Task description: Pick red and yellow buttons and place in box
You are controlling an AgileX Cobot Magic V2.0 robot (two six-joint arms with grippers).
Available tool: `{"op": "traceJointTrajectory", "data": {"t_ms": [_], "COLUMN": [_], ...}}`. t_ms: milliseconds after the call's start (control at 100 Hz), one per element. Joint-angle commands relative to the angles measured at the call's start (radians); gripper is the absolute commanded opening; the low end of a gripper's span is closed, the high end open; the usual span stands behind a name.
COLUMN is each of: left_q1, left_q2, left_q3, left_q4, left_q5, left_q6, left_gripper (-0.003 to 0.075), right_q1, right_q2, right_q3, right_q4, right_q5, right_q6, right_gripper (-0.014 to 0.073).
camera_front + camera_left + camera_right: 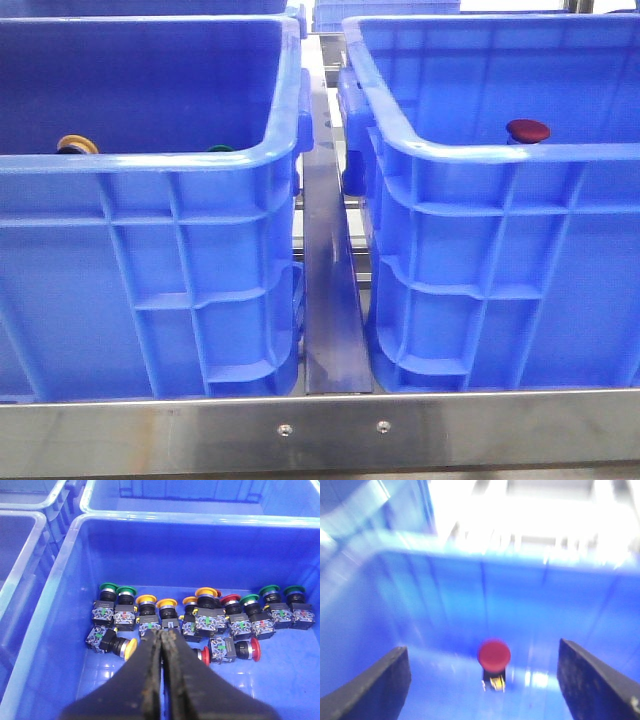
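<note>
One red button in the right box; left jaws clenched, right released.

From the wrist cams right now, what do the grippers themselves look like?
Left gripper: two dark, near-black jaws that taper to narrow tips, with worn, rusty-brown inner edges. Right gripper: two dark, broad jaws with a matte, slightly speckled surface, blurred in this view. No cables, markings or arm links show in any view; the front camera shows neither arm.
</note>
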Motion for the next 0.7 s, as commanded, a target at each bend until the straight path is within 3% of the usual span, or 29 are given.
{"op": "traceJointTrajectory", "data": {"t_ms": [0,100,220,410,550,690], "left_q1": [0.003,0.003,0.003,0.003,0.003,0.003], "left_q2": [0.001,0.001,0.001,0.001,0.001,0.001], "left_q3": [-0.026,-0.026,-0.026,-0.026,-0.026,-0.026], "left_q4": [-0.005,-0.005,-0.005,-0.005,-0.011,-0.022], "left_q5": [-0.079,-0.079,-0.079,-0.079,-0.077,-0.077], "left_q6": [-0.003,-0.003,-0.003,-0.003,-0.003,-0.003], "left_gripper": [-0.0020,-0.0020,-0.0020,-0.0020,-0.0020,-0.0005], "right_q1": [-0.002,-0.002,-0.002,-0.002,-0.002,-0.002], "right_q2": [-0.117,-0.215,-0.311,-0.389,-0.392,-0.391], "right_q3": [0.011,0.047,0.088,0.110,0.110,0.110], "right_q4": [0.071,0.071,0.071,0.071,0.071,0.071], "right_q5": [0.027,0.027,0.024,0.023,0.027,0.027], "right_q6": [0.004,0.004,0.004,0.004,0.004,0.004], "right_gripper": [0.0611,0.0595,0.0488,0.0134,-0.0075,-0.0068]}}
